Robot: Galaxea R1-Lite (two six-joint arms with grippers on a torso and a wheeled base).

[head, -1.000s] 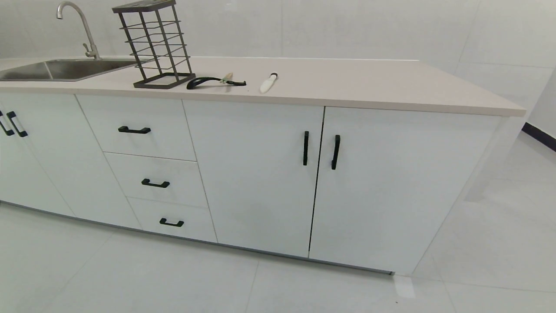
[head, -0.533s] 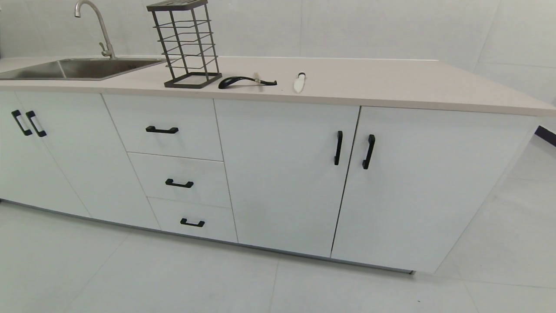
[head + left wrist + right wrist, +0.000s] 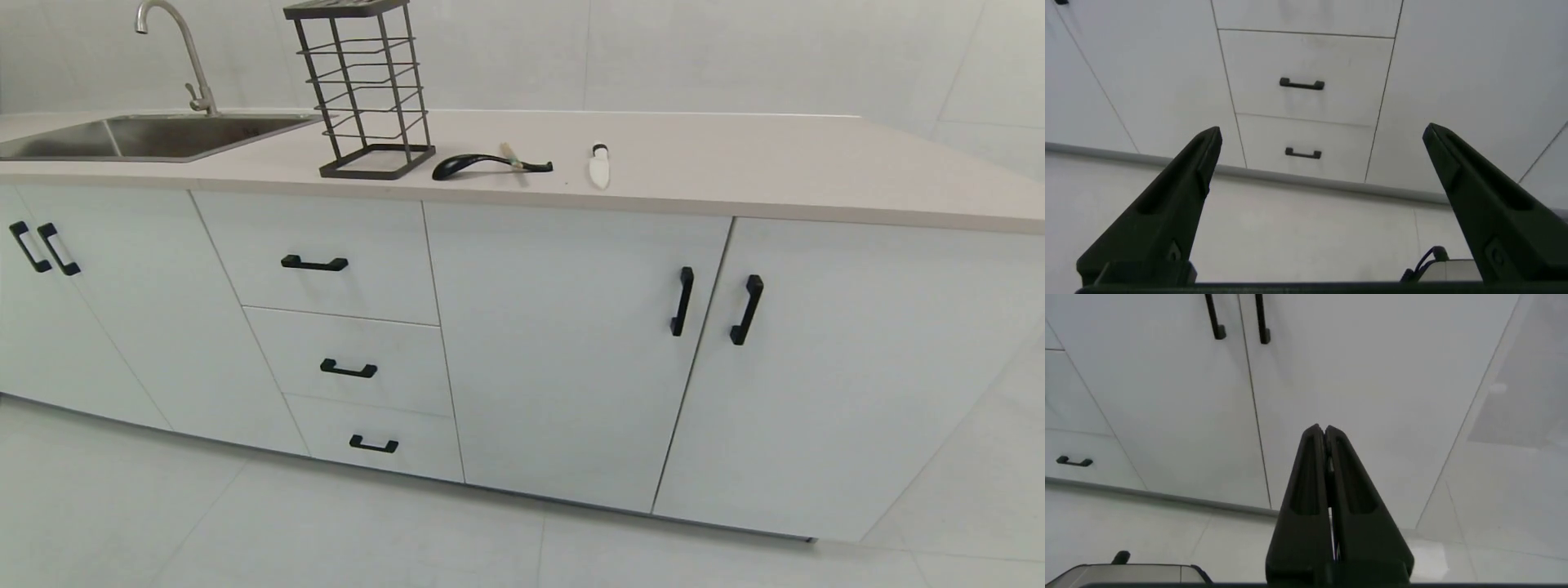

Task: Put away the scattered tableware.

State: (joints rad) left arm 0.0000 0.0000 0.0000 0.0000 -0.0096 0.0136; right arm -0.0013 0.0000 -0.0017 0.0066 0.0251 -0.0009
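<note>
On the beige countertop (image 3: pixel 735 163) lie a black spoon (image 3: pixel 482 166), a small wooden-handled utensil (image 3: pixel 514 155) across its handle, and a white knife with a black tip (image 3: pixel 599 167). A black wire rack (image 3: pixel 366 86) stands to their left, near the sink. My left gripper (image 3: pixel 1319 155) is open, low down and facing the lower drawers (image 3: pixel 1302 82). My right gripper (image 3: pixel 1324 441) is shut with nothing in it, low down facing the double cabinet doors (image 3: pixel 1315 384).
A steel sink (image 3: pixel 139 135) with a curved tap (image 3: pixel 175 49) sits at the counter's left end. White cabinets with black handles (image 3: pixel 682 300) front the counter, with three drawers (image 3: pixel 326 261) under the rack. Pale tiled floor (image 3: pixel 326 531) lies open before them.
The head camera has moved, so the whole scene has shifted right and slightly down in view. The tableware on the counter has not moved.
</note>
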